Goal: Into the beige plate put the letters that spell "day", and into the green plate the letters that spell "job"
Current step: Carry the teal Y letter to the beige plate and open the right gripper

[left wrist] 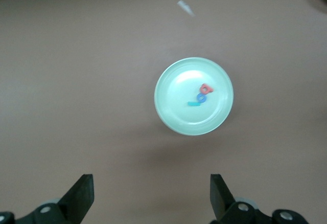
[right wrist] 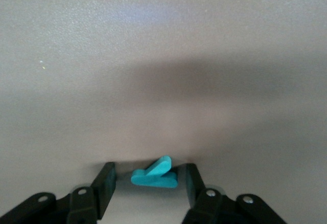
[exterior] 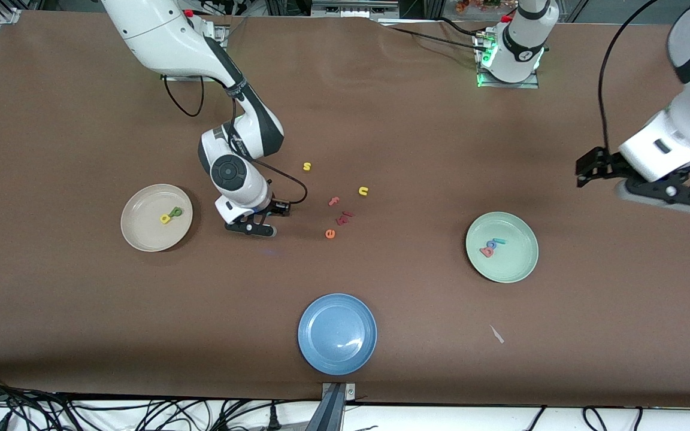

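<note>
My right gripper [exterior: 258,229] is low on the table beside the beige plate [exterior: 141,230]. Its fingers stand open on either side of the teal y [right wrist: 153,177], which lies flat between them with small gaps showing. The beige plate holds the yellow a [exterior: 165,219] and the green d [exterior: 175,211]. The green plate [exterior: 518,263] holds the salmon b [exterior: 487,252], the blue o [exterior: 492,245] and the teal j [exterior: 499,241]. My left gripper [exterior: 587,169] hangs open and empty high over the left arm's end of the table, looking down on the green plate [left wrist: 179,111].
Loose letters lie mid-table: a yellow s [exterior: 306,166], a yellow u [exterior: 363,191], a pink f [exterior: 334,201], a dark red piece [exterior: 345,218] and an orange e [exterior: 330,234]. A blue plate [exterior: 337,333] sits near the front edge. A white scrap [exterior: 496,334] lies beside it.
</note>
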You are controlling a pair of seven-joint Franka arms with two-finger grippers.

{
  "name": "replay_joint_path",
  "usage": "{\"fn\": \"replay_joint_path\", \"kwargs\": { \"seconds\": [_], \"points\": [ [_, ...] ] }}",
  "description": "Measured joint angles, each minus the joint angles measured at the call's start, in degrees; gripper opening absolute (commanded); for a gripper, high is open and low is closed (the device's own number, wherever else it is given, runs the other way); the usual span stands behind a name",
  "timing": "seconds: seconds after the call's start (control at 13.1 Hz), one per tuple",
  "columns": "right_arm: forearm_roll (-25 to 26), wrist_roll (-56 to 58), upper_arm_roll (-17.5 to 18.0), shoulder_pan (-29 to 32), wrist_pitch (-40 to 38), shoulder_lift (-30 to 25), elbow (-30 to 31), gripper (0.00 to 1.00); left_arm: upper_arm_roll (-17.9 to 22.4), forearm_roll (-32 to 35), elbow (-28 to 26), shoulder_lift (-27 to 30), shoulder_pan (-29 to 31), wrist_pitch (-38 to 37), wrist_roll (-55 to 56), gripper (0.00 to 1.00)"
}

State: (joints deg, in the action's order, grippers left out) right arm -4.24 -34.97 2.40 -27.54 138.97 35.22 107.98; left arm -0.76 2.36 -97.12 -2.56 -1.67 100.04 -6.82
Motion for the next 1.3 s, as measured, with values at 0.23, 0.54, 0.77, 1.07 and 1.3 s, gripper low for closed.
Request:
{"fn": "replay_joint_path", "kwargs": {
  "seconds": [0.23,0.54,0.77,1.07,1.3],
  "points": [
    [0.0,0.0,0.0,0.0,-0.4,-0.2,0.0,0.48,0.0,-0.1,-3.8,2.7,1.4,1.1,2.1,1.00],
    [0.0,-0.1,0.0,0.0,-0.8,-0.4,0.0,0.37,-0.5,-0.1,-3.7,2.7,1.2,1.4,3.0,1.00],
    [0.0,-0.1,0.0,0.0,-0.9,-0.4,0.0,0.32,-0.6,-0.1,-3.7,2.7,1.2,1.4,3.3,1.00],
    [0.0,-0.1,0.0,0.0,-0.9,-0.4,0.0,0.28,0.2,-2.6,-3.2,2.6,2.2,-0.1,3.3,1.00],
    [0.0,-0.1,-0.1,0.0,-2.7,-0.4,-1.1,0.25,0.1,-3.1,-1.3,1.0,2.4,-2.3,3.3,1.00]
  ]
}}
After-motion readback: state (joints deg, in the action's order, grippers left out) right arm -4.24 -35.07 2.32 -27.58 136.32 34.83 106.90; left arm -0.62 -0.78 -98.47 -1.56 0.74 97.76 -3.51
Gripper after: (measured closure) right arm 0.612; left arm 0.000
